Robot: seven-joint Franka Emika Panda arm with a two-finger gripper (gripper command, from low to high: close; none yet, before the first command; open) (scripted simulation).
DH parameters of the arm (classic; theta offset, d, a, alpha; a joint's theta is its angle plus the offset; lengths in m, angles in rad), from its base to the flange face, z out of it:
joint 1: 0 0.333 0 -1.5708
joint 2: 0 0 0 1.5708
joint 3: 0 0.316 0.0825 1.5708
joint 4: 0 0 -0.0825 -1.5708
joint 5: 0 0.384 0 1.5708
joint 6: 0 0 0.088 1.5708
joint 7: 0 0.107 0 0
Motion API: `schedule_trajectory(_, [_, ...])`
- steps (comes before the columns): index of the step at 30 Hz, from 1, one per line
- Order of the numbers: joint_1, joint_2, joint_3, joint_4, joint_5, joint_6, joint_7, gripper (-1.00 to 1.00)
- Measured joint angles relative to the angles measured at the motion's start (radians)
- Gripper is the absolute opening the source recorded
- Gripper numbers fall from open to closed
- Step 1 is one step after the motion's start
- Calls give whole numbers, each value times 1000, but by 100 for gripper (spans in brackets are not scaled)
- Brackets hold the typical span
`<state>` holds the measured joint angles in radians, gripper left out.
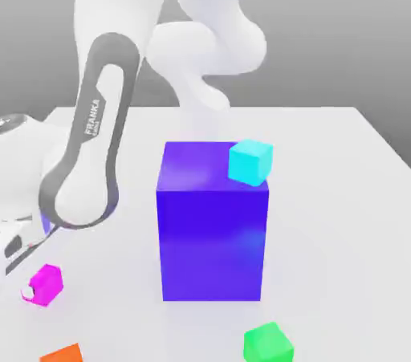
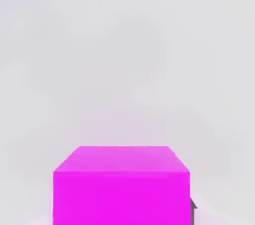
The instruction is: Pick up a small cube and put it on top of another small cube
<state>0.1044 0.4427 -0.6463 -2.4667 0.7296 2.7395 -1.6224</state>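
Pink cube [image 1: 46, 284], lying on the white table [image 1: 337, 160] near its front edge at the exterior view's left; in the hand view the same cube [image 2: 122, 186] sits close under the camera. The gripper [image 1: 30, 292] is down at this cube with its fingers drawn fully in, apparently clamped on the cube's sides, though only a sliver of one finger [image 2: 192, 208] is visible beside it. Blue block [image 1: 213, 224] stands mid-table, with a cyan cube [image 1: 250, 162] on its top at the far corner toward the exterior view's right. Green cube [image 1: 269, 343] and an orange cube [image 1: 63, 354] lie at the front edge.

Risks, as judged: an off-centre or shallow hold could let the pink cube twist or slip on lifting. A low carry toward the cyan cube would strike the tall block. Releasing off-centre on so small a target could topple the pink cube, or knock the cyan cube off its corner perch.
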Motion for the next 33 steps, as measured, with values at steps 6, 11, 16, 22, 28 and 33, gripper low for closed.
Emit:
schedule_trajectory(6, [174,-121,-198,-37,-199,-69,251,-100])
schedule_trajectory(11, [340,-154,-348,-22,-273,-112,592,-100])
schedule_trajectory(16, [530,-170,-511,-4,-319,-155,920,-100])
schedule_trajectory(22, [775,-150,-712,20,-311,-215,1271,-100])
schedule_trajectory(28, [974,-69,-859,48,-222,-289,1563,-100])
schedule_trajectory(33, [1084,17,-926,70,-131,-357,1798,-100])
